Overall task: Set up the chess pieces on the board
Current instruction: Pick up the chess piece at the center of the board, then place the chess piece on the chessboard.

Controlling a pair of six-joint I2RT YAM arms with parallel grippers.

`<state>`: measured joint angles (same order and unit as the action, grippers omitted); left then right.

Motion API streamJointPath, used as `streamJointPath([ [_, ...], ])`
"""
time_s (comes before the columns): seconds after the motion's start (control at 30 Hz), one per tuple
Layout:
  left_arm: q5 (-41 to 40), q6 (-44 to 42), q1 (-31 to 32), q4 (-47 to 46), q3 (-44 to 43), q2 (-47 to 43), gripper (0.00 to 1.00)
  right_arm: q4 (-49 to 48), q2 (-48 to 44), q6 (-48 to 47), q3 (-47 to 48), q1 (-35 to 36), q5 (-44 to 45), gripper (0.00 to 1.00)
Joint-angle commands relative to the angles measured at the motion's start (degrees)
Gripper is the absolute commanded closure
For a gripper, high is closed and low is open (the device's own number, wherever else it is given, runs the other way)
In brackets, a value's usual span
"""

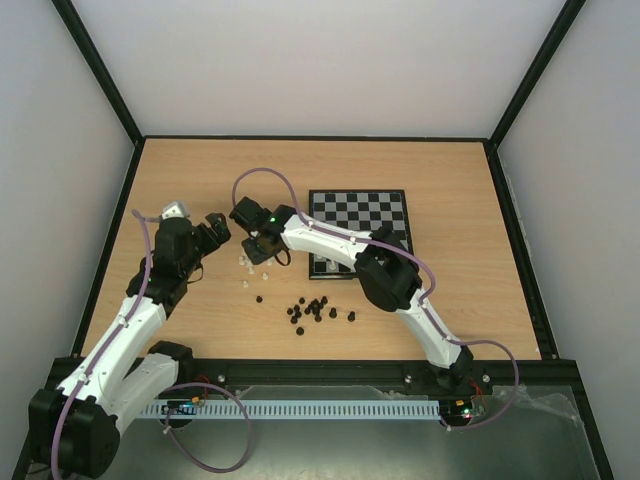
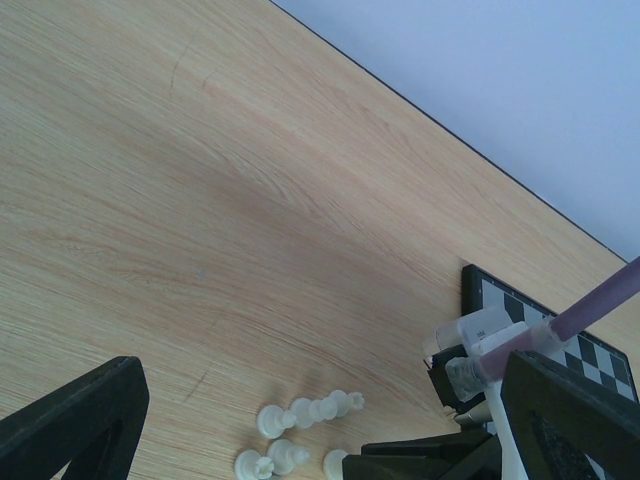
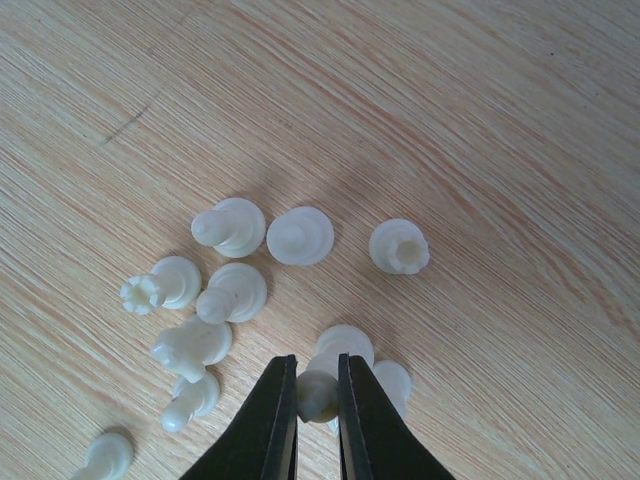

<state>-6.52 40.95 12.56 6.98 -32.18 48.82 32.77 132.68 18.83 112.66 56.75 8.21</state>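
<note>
My right hand [image 3: 315, 372] is pinched almost shut on one white chess piece [image 3: 318, 397] standing on the table [image 3: 500, 120]. I hold its narrow top, probably to lift it clear of the other pieces [image 3: 235, 290] scattered just ahead. The board [image 1: 360, 215] lies to my hand's right.
</note>
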Motion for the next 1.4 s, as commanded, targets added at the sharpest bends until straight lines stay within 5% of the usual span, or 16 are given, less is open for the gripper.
streamJointPath([
  [0.0, 0.1, -0.3, -0.3, -0.8, -1.1, 0.2, 0.01, 3.5, -1.5, -0.2, 1.1, 0.3, 1.0, 0.93],
  [0.53, 0.1, -0.2, -0.3, -0.8, -1.1, -0.1, 0.01, -1.2, -26.3, 3.4, -21.2, -1.0, 8.1, 0.96],
  [0.93, 0.4, -0.3, -0.3, -0.8, -1.0, -0.6, 0.01, -4.4, -48.6, 10.6, -49.0, -11.9, 9.0, 0.96],
  [1.37, 0.5, -0.3, -0.4, -0.8, -0.9, -1.3, 0.01, -8.3, -56.0, 12.6, -61.9, -19.9, 3.9, 0.96],
])
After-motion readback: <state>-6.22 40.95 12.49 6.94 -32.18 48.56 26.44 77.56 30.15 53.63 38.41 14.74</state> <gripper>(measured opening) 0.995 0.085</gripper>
